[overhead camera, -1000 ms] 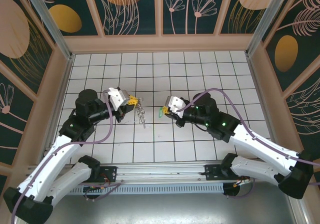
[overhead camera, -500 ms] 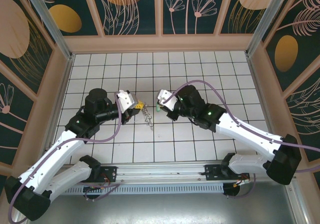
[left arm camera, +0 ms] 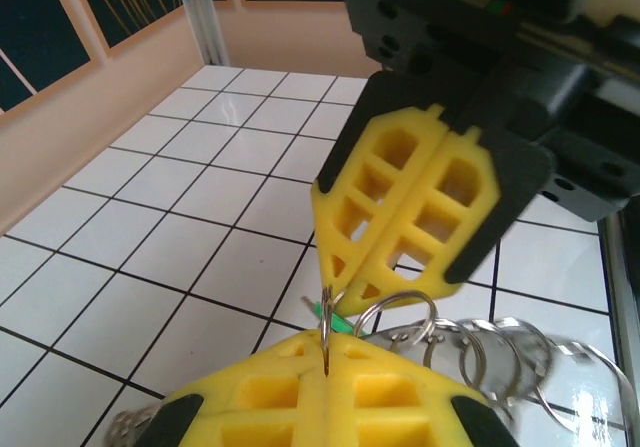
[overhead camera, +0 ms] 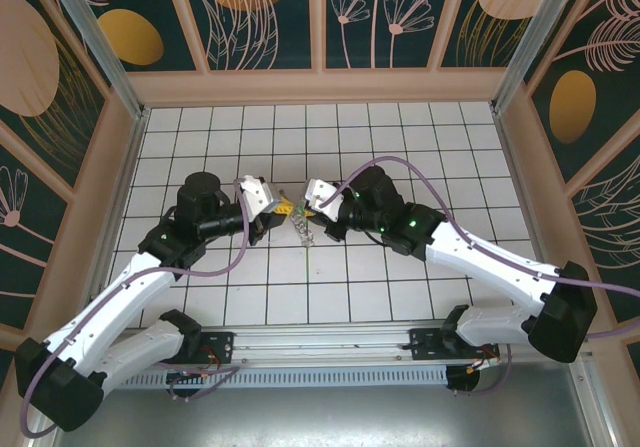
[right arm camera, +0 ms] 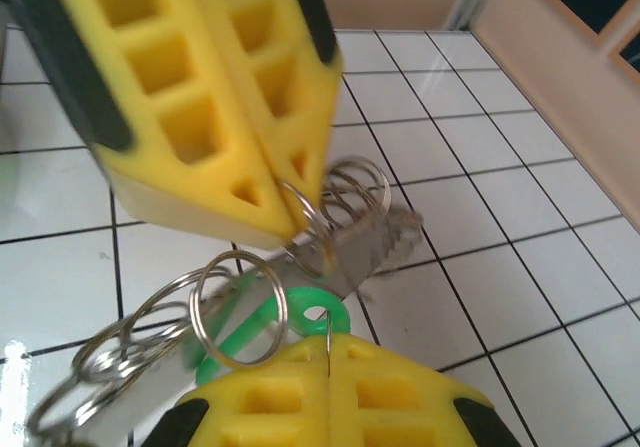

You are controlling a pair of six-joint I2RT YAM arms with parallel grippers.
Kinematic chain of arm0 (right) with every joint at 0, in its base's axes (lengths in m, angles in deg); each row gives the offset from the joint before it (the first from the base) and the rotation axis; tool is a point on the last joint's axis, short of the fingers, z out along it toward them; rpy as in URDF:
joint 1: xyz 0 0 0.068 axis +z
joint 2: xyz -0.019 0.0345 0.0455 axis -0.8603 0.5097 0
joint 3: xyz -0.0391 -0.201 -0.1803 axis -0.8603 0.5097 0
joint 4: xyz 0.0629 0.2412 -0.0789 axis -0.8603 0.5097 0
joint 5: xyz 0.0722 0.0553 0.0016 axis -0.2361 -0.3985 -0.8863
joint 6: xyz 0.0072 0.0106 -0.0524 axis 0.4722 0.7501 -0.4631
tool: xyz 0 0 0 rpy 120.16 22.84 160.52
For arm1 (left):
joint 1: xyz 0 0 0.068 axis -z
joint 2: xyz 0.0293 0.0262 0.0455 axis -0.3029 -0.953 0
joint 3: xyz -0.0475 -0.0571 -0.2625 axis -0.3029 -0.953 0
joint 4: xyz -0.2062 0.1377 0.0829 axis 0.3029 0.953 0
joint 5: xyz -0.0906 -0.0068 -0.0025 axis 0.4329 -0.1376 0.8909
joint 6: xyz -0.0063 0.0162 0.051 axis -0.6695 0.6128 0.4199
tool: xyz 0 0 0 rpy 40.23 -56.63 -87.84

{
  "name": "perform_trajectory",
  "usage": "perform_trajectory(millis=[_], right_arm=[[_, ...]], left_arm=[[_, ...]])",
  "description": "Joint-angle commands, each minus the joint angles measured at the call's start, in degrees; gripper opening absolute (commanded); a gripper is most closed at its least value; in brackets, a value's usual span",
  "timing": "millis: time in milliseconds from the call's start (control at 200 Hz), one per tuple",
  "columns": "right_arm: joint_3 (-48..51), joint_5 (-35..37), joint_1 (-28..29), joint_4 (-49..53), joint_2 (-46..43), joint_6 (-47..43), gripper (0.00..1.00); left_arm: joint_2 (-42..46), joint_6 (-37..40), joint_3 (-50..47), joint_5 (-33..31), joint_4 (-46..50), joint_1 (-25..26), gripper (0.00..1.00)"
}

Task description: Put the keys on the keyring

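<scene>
Above the tiled floor's middle, my left gripper (overhead camera: 283,208) and right gripper (overhead camera: 308,205) meet tip to tip. In the left wrist view my left gripper (left arm camera: 326,352) is shut on a thin ring of the keyring (left arm camera: 480,342), a chain of silvery split rings trailing to the right. In the right wrist view my right gripper (right arm camera: 328,352) is shut on a thin metal loop that passes through the hole in the keys' (right arm camera: 320,319) bright green head, with a silvery toothed blade (right arm camera: 375,239) behind it. The left gripper's fingers (right arm camera: 220,97) hang just above, the keyring (right arm camera: 235,307) overlapping the green head.
The white tiled floor (overhead camera: 400,147) stretches all round, bounded by beige walls (overhead camera: 320,85) at the back and sides. Purple cables (overhead camera: 400,172) loop over both arms. A metal rail (overhead camera: 330,342) runs along the near edge by the arm bases.
Both grippers have closed in on each other, the left moving right and the right moving left. The keyring chain travelled with the left gripper, the green-headed keys with the right.
</scene>
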Motion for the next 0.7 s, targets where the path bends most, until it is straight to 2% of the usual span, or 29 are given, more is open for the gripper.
perform_trajectory(millis=[0,190,455,696], right_arm=[[1.3,-4.1,0.7,-3.8,-2.1,-0.4,0.00],[2.7,-6.8,0.7,-5.9,-4.4,0.1,0.00],[3.4,-5.8,0.4,-6.7,-6.9,1.0,0.00],[-2.6,6.6,0.2,3.8,0.3,0.7,0.00]], left_arm=[[-0.5,-1.0,1.3,1.4,-3.5,0.4,0.00],[-1.8,-0.6,1.6,-0.8,-2.2,0.4,0.00],[-2.0,-0.6,1.9,-2.1,-2.1,0.5,0.00],[-0.4,-0.9,2.2,-1.6,-2.1,1.2,0.00]])
